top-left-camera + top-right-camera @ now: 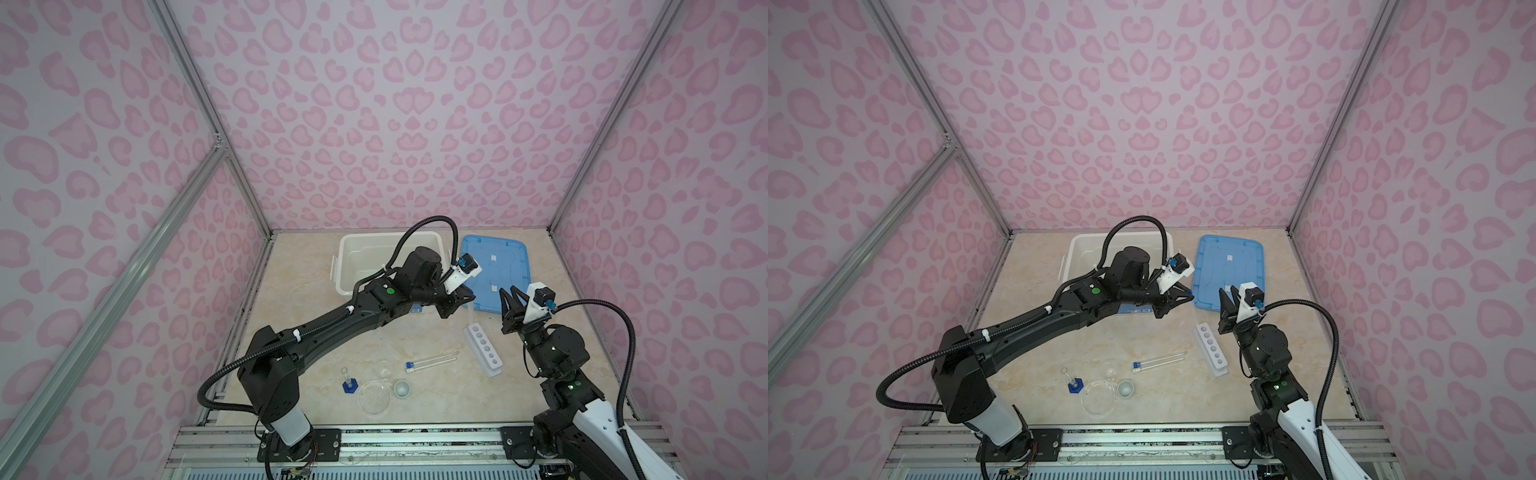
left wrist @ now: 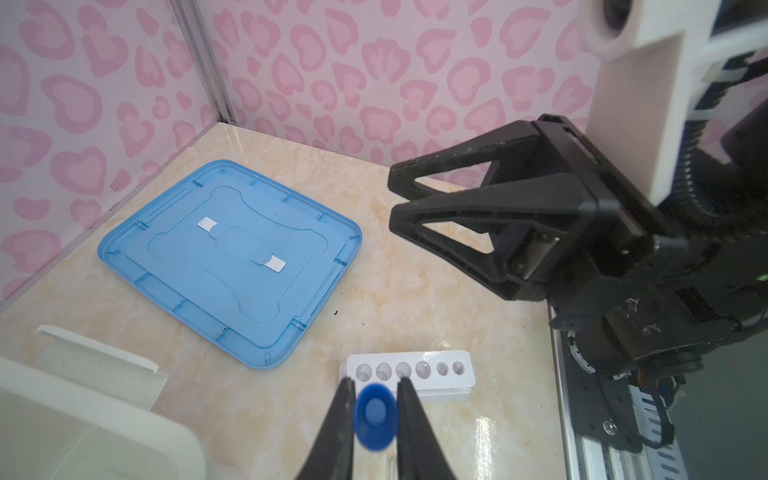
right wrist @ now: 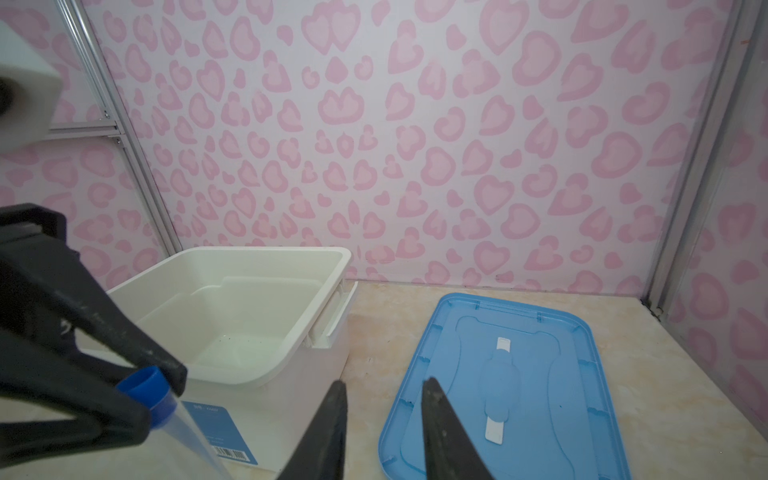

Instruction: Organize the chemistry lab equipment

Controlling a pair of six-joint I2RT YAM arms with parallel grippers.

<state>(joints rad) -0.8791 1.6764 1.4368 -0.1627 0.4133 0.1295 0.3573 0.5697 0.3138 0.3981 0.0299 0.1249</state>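
Observation:
My left gripper (image 2: 376, 382) is shut on a clear test tube with a blue cap (image 2: 375, 415), held above the table just beyond the white six-hole rack (image 1: 482, 345), whose holes all look empty. The right wrist view shows that same tube (image 3: 145, 390) in the left fingers. My right gripper (image 3: 384, 384) hovers open and empty over the near edge of the blue lid, to the right of the left gripper (image 1: 465, 301). Two more test tubes (image 1: 432, 360) lie flat mid-table. Near the front stand a blue-based cylinder (image 1: 348, 382), a clear round dish (image 1: 374, 397) and a small cup (image 1: 402, 388).
A large white bin (image 1: 353, 249) stands open at the back, empty inside in the right wrist view. Its blue lid (image 1: 498, 266) lies flat beside it on the right. The left arm stretches diagonally over the table's left half. Pink patterned walls close three sides.

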